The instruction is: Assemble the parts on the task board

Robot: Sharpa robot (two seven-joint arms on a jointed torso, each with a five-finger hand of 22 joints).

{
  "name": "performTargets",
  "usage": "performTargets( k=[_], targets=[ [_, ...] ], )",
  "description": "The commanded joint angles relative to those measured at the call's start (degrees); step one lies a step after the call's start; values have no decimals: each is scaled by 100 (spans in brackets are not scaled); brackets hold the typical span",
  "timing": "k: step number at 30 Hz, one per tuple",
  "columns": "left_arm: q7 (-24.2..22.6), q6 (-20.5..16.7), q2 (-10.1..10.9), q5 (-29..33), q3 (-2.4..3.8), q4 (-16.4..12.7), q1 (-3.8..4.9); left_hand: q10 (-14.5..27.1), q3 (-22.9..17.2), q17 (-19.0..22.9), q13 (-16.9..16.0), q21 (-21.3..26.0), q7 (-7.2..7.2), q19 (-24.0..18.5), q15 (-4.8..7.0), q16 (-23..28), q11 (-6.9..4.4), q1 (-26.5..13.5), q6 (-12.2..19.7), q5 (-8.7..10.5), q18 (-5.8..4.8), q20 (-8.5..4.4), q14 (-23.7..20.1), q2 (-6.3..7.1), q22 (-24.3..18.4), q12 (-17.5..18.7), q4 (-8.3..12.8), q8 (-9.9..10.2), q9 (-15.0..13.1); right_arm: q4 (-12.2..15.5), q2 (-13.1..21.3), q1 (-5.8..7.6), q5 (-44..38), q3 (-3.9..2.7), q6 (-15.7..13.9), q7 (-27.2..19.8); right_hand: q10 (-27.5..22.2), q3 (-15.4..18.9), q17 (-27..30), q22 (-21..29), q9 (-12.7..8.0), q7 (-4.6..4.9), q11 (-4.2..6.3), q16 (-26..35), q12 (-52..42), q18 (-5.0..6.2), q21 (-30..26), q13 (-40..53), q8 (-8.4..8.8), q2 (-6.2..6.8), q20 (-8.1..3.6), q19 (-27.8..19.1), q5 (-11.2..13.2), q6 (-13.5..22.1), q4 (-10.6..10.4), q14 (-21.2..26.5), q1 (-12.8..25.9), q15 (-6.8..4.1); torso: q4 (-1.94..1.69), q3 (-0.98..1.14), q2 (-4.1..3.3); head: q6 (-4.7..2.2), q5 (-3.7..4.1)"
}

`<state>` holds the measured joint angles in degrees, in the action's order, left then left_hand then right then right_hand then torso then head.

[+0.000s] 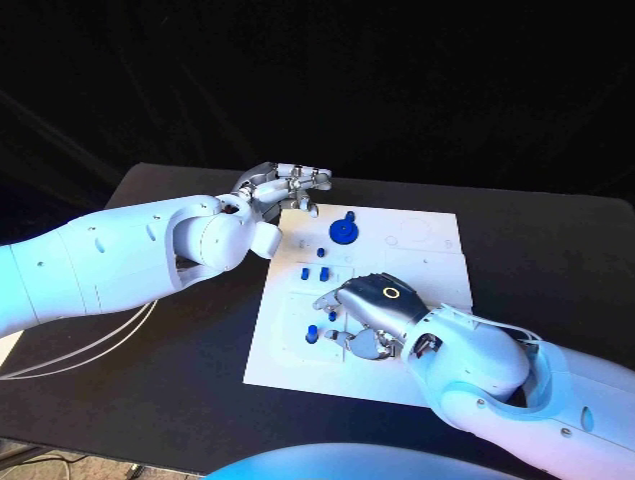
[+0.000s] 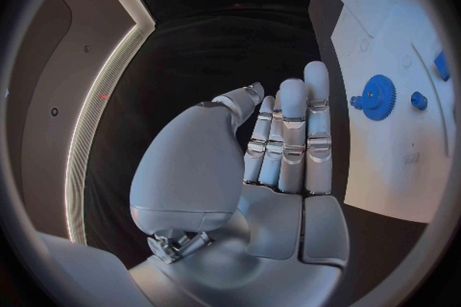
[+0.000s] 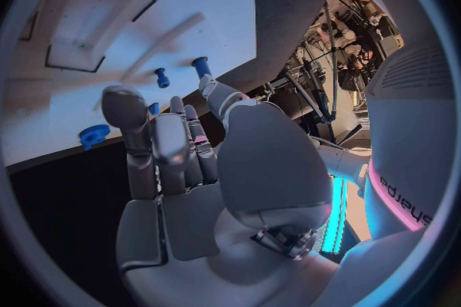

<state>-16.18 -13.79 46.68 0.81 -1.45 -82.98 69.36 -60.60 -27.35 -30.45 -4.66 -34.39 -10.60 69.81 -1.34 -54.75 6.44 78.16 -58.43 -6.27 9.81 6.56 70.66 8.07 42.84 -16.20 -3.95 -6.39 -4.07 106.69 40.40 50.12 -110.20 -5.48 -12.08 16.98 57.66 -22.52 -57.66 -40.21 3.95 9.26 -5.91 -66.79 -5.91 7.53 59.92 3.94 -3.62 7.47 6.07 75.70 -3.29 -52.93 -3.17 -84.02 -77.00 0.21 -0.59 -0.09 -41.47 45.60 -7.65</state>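
Note:
The white task board (image 1: 404,270) lies in the middle of the black table. A blue gear (image 1: 343,233) sits near its far left part, and the left wrist view shows the gear (image 2: 377,97) too. Two small blue pegs (image 1: 314,272) stand mid-board, and two more blue parts (image 1: 313,334) lie near the left edge. My right hand (image 1: 371,312) hovers over the board's near half, fingers pointing down towards those parts. In the right wrist view the hand (image 3: 177,161) holds nothing, with pegs (image 3: 161,77) beyond its fingertips. My left hand (image 1: 286,186) is at the board's far left corner, fingers straight and empty (image 2: 288,138).
Black table (image 1: 548,260) surrounds the board, with bare room to the right and left. A recessed rectangular outline (image 3: 96,11) is marked on the board. White cables (image 1: 87,350) hang below my left arm at the table's left edge.

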Motion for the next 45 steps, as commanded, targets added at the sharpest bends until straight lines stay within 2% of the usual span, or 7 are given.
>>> performTargets(
  k=[1,7,12,16,22,36,45],
  targets=[
    [-11,124,-12,-9,3,5,-11,45,38,10,7,17,-7,13,4,-3,-2,-24,50,10,65,36,-47,-20,-9,-21,9,-37,10,208,326,19,479,-93,-516,-48,224,45,25,-30,18,1,25,38,-129,91,2,11,-46,-53,-16,45,-28,-122,-16,-45,-55,2,31,7,38,-21,35],
    [-9,117,6,-9,2,7,-26,49,43,13,7,21,-8,15,3,-5,-2,-25,53,10,64,36,-48,-22,-12,-24,9,-38,10,556,1122,146,1673,-215,-608,119,1236,53,-530,-792,57,-5,161,-413,-595,-30,516,181,-154,-44,-83,338,-121,-439,-125,-203,11,-87,50,-1,66,-73,186],
    [-13,107,35,-9,1,-8,-32,49,43,13,7,21,-8,15,3,-5,-2,-25,53,10,64,36,-48,-22,-12,-24,9,-38,10,733,1775,190,2120,-243,-419,579,2093,620,-1005,-1332,95,-239,397,-815,-1429,-113,910,839,-311,185,-296,536,-433,-617,-574,-297,625,-286,103,-8,75,-149,386],
    [-12,102,70,-9,-1,-36,-34,49,43,13,7,21,-8,15,3,-5,-2,-25,53,10,64,36,-48,-22,-12,-24,9,-38,10,815,2218,151,2152,-245,-261,904,1779,1256,-1264,-1648,138,-299,450,-1038,-2590,-164,1132,2140,-480,200,-369,598,-1057,-576,-1000,-311,848,-307,148,-9,69,-200,574],
    [-14,98,91,-9,-4,-42,-36,49,43,13,7,21,-8,15,3,-5,-2,-25,53,10,64,36,-48,-22,-12,-24,9,-38,10,920,2627,78,1915,-222,-72,1238,1410,1914,-1426,-1895,274,-305,466,-1190,-4052,-201,1303,3982,-797,-92,-358,619,-1215,-516,-1342,-317,728,-338,196,-15,71,-235,725],
    [-16,107,87,-10,-6,-39,-44,49,43,13,7,21,-8,15,3,-5,-2,-25,53,10,64,36,-48,-22,-12,-24,9,-38,10,824,2477,-113,1613,-177,68,1526,1456,2282,-1524,-1959,358,-325,467,-1274,-4512,-205,1349,4677,-976,-317,-358,616,-1363,-457,-1347,-328,789,-341,163,-29,78,-222,779],
    [-15,105,95,-10,-6,-39,-45,49,43,13,7,21,-8,15,3,-5,-2,-25,53,10,64,36,-48,-22,-12,-24,9,-38,10,779,2281,-183,1392,-173,12,1550,1524,2405,-1559,-2006,397,-335,475,-1304,-4719,-212,1378,4948,-1047,-370,-362,627,-1401,-448,-1348,-333,786,-347,188,-29,71,-211,734]
  ],
)
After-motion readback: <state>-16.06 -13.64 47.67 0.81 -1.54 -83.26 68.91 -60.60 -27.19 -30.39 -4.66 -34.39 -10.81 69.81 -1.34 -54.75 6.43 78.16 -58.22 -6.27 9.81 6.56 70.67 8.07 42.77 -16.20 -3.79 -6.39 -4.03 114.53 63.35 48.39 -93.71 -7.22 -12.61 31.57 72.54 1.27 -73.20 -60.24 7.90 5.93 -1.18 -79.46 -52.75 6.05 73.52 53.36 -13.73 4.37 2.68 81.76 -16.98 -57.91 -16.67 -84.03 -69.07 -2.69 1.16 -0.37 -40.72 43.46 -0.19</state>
